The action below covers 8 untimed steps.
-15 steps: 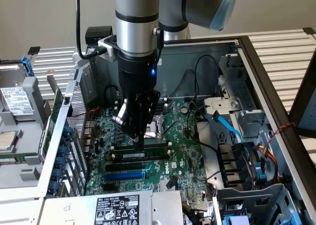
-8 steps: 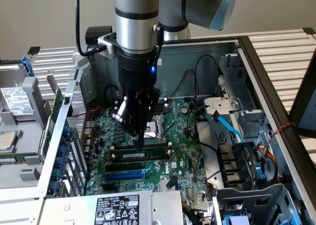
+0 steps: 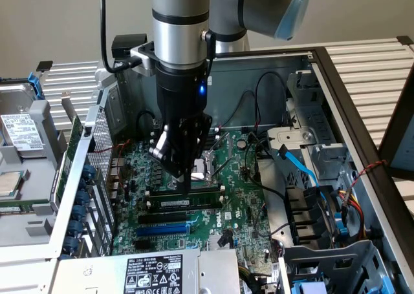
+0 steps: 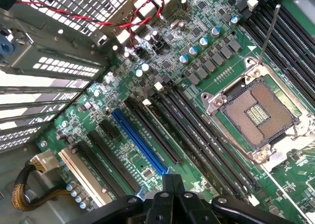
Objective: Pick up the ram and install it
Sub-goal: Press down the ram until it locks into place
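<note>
Exterior view: the gripper hangs over the motherboard inside the open computer case, its jaws closed together with the tips held clear of the ram, which lies along a black memory slot at about 6 o'clock from the empty CPU socket. Wrist view: the gripper sits at 6 o'clock, closed on nothing visible, above the blue expansion slot — the CPU socket lies at 3 o'clock. I judge the stick light, stiff and fragile — best held by its long edges, away from the chips
</note>
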Available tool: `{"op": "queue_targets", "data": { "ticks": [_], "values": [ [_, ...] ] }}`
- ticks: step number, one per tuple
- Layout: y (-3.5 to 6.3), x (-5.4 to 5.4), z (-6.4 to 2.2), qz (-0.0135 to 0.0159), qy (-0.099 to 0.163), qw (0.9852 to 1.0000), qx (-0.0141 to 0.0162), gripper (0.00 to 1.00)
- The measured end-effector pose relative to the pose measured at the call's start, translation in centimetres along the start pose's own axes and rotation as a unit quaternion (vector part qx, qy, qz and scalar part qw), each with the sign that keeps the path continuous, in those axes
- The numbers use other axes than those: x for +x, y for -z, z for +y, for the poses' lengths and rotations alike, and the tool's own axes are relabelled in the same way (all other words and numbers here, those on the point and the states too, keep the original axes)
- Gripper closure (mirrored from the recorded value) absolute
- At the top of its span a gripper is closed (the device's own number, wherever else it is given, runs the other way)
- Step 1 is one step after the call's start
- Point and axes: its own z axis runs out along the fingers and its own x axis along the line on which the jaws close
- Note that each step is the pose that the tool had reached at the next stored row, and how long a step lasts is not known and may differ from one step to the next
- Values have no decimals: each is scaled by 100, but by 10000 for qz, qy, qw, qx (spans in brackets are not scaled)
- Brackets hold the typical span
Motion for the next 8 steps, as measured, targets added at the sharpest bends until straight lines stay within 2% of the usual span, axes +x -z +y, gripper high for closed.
{"op": "queue_targets", "data": {
  "ticks": [6,8],
  "values": [
    [16,-44,9,-11,-8,10000,13,90],
    [16,-45,10,-5,-97,10000,0,90]
  ]
}}
